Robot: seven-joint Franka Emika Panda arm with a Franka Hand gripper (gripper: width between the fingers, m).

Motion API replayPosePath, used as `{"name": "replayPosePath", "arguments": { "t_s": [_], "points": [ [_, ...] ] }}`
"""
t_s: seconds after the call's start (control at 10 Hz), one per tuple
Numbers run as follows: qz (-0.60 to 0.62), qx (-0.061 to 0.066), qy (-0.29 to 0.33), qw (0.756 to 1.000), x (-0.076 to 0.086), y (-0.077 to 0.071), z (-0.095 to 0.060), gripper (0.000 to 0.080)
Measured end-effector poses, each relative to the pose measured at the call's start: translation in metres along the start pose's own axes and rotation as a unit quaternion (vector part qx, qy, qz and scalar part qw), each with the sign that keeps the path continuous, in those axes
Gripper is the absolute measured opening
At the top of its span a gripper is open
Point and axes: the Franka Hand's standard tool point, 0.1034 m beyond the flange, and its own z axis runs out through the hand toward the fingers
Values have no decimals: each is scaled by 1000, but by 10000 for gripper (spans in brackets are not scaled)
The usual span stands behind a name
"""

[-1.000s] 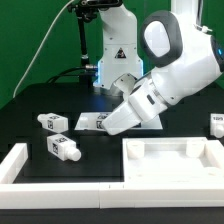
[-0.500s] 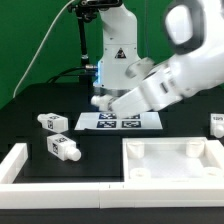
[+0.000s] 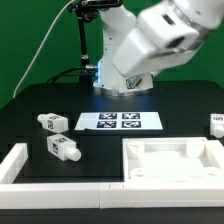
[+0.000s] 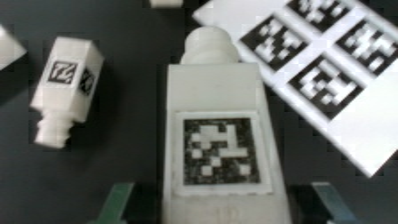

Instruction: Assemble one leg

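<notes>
In the wrist view a white leg (image 4: pixel 217 130) with a black-and-white tag fills the middle, much larger and closer than anything on the table. It sits between my gripper's (image 4: pixel 217 208) two green fingers (image 4: pixel 121 205), so the gripper is shut on it and holds it above the table. A second leg (image 4: pixel 66 85) lies on the black table below, and a third shows at the frame's edge (image 4: pixel 7 45). In the exterior view two legs (image 3: pixel 52 121) (image 3: pixel 62 148) lie at the left and one (image 3: pixel 217 123) at the right edge. There the arm (image 3: pixel 155 40) is raised and the gripper is hard to make out.
The marker board (image 3: pixel 120 121) lies mid-table and also shows in the wrist view (image 4: pixel 320 60). A large white tray-like panel (image 3: pixel 170 165) lies at the front right. A white L-shaped block (image 3: pixel 18 162) sits at the front left. The robot base (image 3: pixel 115 60) stands behind.
The arm has risen from the table near the marker board's left end to high above it, carrying the leg up.
</notes>
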Motion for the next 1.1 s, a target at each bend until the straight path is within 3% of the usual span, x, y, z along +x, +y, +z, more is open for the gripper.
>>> {"name": "replayPosePath", "arguments": {
  "t_s": [0.3, 0.4, 0.5, 0.7, 0.8, 0.9, 1.1],
  "points": [
    [-3, -17, 100, 995, 2, 8, -2, 285],
    [13, 3, 130, 991, 4, 4, -4, 286],
    [50, 74, 149, 985, 19, -4, -23, 287],
    [127, 148, 215, 957, 47, 20, -81, 287],
    [183, 138, 247, 941, 54, 35, -102, 287],
    [203, 111, 285, 930, 62, 41, -111, 287],
    [203, 87, 333, 917, 57, 45, -102, 287]
  ]
}}
